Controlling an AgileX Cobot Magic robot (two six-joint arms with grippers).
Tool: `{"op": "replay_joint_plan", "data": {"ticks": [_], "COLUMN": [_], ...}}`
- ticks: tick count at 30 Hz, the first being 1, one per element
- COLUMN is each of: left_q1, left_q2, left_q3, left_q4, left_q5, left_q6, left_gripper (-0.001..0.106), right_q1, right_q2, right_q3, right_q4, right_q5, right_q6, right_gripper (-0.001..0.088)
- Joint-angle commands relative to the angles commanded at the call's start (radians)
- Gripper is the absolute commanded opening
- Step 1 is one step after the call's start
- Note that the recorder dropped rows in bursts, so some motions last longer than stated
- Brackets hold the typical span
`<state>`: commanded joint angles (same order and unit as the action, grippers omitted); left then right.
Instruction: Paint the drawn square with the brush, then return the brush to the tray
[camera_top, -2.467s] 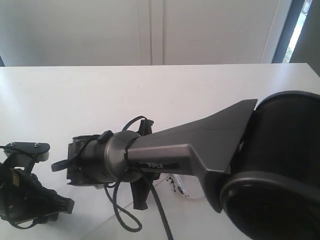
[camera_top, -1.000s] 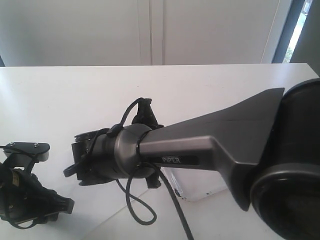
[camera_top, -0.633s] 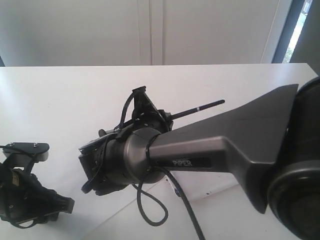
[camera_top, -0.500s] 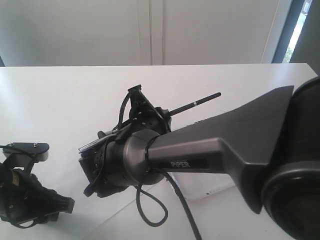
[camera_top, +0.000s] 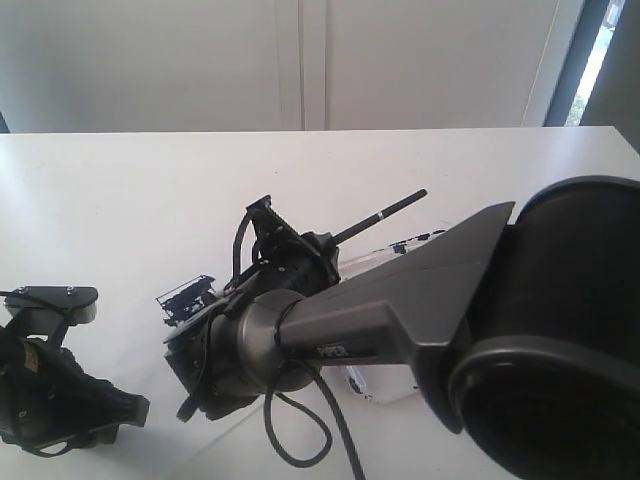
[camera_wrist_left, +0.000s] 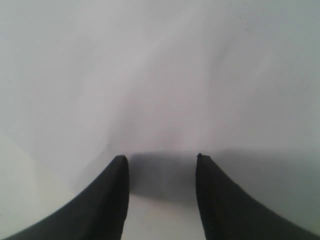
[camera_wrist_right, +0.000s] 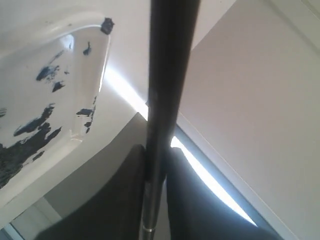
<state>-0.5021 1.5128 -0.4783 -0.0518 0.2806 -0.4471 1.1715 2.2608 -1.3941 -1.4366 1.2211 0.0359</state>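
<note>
My right gripper (camera_top: 318, 248) is shut on the brush (camera_top: 385, 212), whose thin black handle slants up to the right above the table. In the right wrist view the brush (camera_wrist_right: 167, 75) runs straight between the fingers (camera_wrist_right: 131, 170), with a thin metal ring low on its shaft. Its painted tip is out of view. The clear tray (camera_wrist_right: 55, 85), with navy blots, lies beside the brush. My arm covers most of the tray (camera_top: 358, 380) in the exterior view. The drawn square is partly hidden. My left gripper (camera_wrist_left: 160, 157) is open over bare white surface.
The left arm's gripper (camera_top: 60, 395) is held up at the table's near left corner. The right arm (camera_top: 420, 300) fills the lower right, with a black cable (camera_top: 300, 440) looping under its wrist. The white table (camera_top: 150, 200) stretches back to a white wall.
My right wrist has risen and turned, bringing the brush handle into sight pointing up to the right. In the last half second it shifted a little left. The left arm has not moved.
</note>
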Motion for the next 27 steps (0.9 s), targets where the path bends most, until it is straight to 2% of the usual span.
{"op": "replay_joint_plan", "data": {"ticks": [10, 14, 27], "left_q1": [0.0, 0.0, 0.0], "left_q2": [0.0, 0.0, 0.0], "left_q3": [0.0, 0.0, 0.0], "left_q4": [0.0, 0.0, 0.0], "left_q5": [0.0, 0.0, -0.004], "left_q6": [0.002, 0.002, 0.002], "left_gripper": [0.048, 0.048, 0.048], "right_q1": [-0.054, -0.055, 0.035], "right_q2": [0.0, 0.0, -0.002], "right_q3": [0.0, 0.0, 0.0], "right_q4": [-0.016, -0.016, 0.049], "right_q5": [0.0, 0.0, 0.0], "right_q6": [0.0, 0.0, 0.014], "right_gripper": [0.0, 0.0, 0.0]}}
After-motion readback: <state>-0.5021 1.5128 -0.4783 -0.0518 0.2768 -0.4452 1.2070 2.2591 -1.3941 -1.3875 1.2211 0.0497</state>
